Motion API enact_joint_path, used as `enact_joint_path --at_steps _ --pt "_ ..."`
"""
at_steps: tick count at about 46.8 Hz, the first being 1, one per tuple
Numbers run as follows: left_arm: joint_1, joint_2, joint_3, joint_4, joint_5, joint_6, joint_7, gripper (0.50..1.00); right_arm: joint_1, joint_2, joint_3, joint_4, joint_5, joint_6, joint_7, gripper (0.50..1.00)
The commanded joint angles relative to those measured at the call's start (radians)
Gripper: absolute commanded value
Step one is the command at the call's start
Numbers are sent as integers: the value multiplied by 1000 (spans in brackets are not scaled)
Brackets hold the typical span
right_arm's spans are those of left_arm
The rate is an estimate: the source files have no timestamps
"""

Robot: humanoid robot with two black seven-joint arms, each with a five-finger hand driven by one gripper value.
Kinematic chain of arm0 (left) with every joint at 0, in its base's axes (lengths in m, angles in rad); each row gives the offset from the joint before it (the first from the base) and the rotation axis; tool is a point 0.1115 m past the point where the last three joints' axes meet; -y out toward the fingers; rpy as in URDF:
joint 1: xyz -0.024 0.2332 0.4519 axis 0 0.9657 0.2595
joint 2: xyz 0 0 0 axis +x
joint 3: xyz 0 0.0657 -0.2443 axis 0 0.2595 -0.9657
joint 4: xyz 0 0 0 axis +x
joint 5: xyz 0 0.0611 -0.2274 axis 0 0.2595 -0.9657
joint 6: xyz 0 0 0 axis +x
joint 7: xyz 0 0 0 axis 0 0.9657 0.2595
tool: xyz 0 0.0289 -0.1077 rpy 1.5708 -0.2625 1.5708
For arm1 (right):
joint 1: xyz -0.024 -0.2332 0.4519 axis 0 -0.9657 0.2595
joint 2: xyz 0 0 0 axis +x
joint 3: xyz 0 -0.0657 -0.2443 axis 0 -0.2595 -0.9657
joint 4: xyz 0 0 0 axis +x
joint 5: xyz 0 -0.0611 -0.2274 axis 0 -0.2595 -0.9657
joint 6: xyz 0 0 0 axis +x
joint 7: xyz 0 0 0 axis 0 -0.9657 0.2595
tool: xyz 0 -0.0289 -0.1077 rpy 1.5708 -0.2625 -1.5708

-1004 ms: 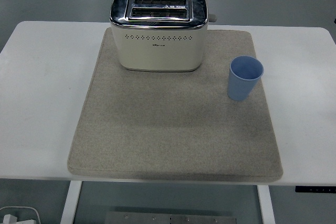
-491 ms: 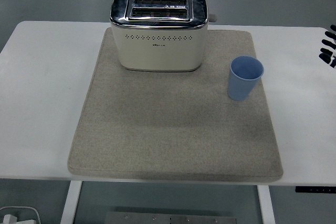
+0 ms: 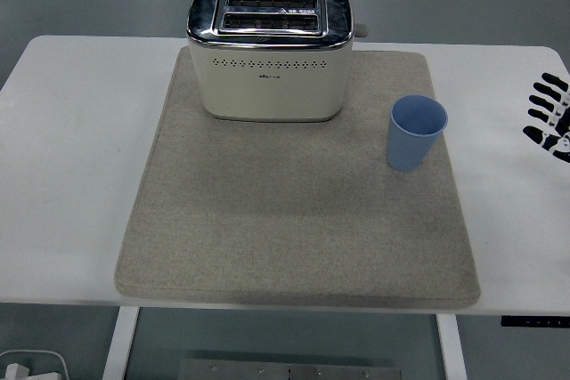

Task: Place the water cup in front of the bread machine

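— Where was the blue cup (image 3: pixel 417 133)?
— Upright near the mat's (image 3: pixel 294 211) right edge, right of the toaster (image 3: pixel 269 52).
— Your right hand (image 3: pixel 549 117)?
— At the tabletop's (image 3: pixel 76 131) right edge, fingers spread, holding nothing.

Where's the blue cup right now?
In the head view the blue cup stands upright on the right part of the beige mat, right of and slightly nearer than the toaster.

- Bread machine (image 3: pixel 270 52), front face: small dark brand mark below the row of vent holes; too small to read.
- Bread machine, top, by the slots: small printed marking; illegible.
- No other legible text, numbers or signs.
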State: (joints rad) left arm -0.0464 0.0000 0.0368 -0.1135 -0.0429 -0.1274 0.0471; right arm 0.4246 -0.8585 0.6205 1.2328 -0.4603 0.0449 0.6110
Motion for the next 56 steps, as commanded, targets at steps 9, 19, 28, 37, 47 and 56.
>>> enact_joint_path --at_steps 9,19,28,37,47,56 --pt "0 0 0 0 0 0 -1 996 -7 75 -2 -1 -44 -28 0 915" --pt "0 0 0 0 0 0 -1 996 -12 128 -4 -1 -152 -109 0 915" --pt "0 0 0 0 0 0 -1 996 -15 151 -5 -6 -178 -128 0 915" --pt "0 0 0 0 0 0 -1 996 -15 174 -13 -7 -186 -152 0 915" --pt "0 0 0 0 0 0 0 996 -14 216 -18 -12 -238 -191 0 915" --pt "-1 0 0 -2 0 0 -1 996 -7 230 -19 -18 -239 -195 0 915"
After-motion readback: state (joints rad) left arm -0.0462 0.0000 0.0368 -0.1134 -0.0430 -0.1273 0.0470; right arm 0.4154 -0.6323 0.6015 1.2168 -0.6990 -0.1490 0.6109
